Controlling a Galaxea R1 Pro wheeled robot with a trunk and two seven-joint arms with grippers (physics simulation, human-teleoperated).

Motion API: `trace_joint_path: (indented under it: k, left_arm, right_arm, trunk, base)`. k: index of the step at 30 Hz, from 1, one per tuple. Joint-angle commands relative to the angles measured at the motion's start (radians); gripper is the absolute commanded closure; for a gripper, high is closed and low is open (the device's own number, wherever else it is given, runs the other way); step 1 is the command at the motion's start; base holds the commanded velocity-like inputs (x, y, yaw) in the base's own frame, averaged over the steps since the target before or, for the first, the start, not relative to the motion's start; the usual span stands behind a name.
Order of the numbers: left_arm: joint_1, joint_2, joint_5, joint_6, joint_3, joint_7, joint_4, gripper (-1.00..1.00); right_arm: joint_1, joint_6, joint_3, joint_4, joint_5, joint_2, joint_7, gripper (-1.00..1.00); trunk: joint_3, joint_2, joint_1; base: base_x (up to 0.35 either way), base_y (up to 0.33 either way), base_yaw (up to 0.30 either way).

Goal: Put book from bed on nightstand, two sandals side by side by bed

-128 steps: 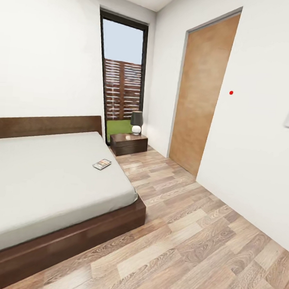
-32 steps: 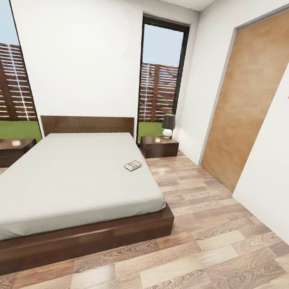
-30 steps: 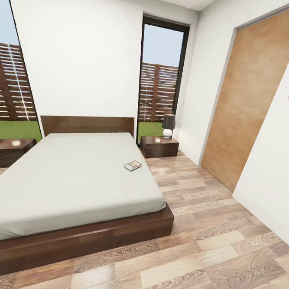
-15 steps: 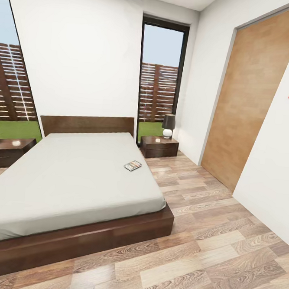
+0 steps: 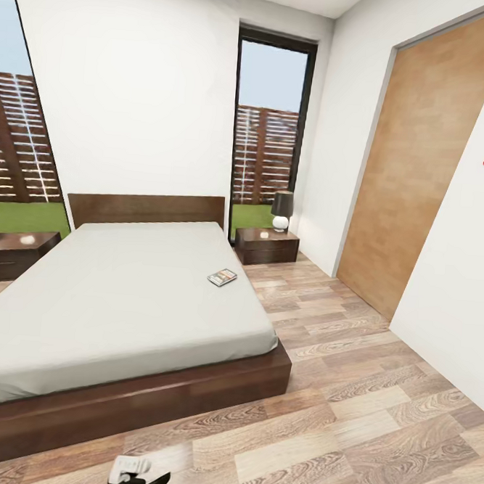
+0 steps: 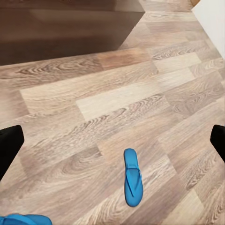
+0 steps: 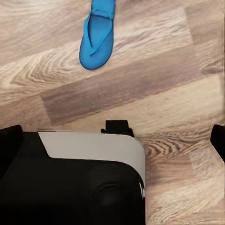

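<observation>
Left gripper hangs over the plank floor with its two dark fingertips far apart at the edges of the left wrist view, so it is wide open and holds nothing. One blue sandal lies flat on the floor between and beyond those fingertips, apart from them, and a second sandal shows just at that picture's edge, well apart from the first. The dark bed frame stands farther on.

Right gripper is also wide, empty, its fingertips at the sides of the right wrist view above the robot's base; a sandal lies on the floor beyond the base.

From the head view, the book lies on the bed, near its right edge, far from the left arm at the bottom. A nightstand with a lamp stands right of the headboard, near the window; another nightstand is at the bed's left.
</observation>
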Motion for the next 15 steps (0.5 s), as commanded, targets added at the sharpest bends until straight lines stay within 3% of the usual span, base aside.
trace_joint_path:
  k: [1, 3, 5, 15]
  left_arm:
    - [0.000, 0.000, 0.011, 0.009, 0.004, -0.005, 0.000, -1.00]
    - [-0.001, 0.000, 0.014, 0.008, 0.007, -0.006, 0.001, -1.00]
    - [-0.001, 0.000, 0.015, 0.007, 0.007, -0.006, 0.001, -1.00]
    - [0.011, 0.003, 0.007, 0.012, 0.004, -0.006, 0.008, -1.00]
  right_arm:
    - [-0.001, 0.001, -0.001, -0.027, 0.000, 0.000, -0.001, -1.00]
    - [-0.002, 0.000, -0.001, -0.115, 0.000, 0.000, -0.001, -1.00]
    - [-0.002, -0.001, -0.001, -0.144, 0.000, 0.001, 0.000, -1.00]
    - [0.009, 0.000, -0.010, -0.196, 0.001, -0.005, 0.007, -1.00]
  trunk:
    - [-0.001, -0.001, 0.000]
    - [-0.001, -0.001, 0.000]
    - [-0.001, -0.001, 0.000]
    - [-0.001, -0.001, 0.000]
  base:
    - [0.000, 0.000, 0.000]
    - [0.000, 0.000, 0.000]
    - [0.000, 0.000, 0.000]
    - [0.000, 0.000, 0.000]
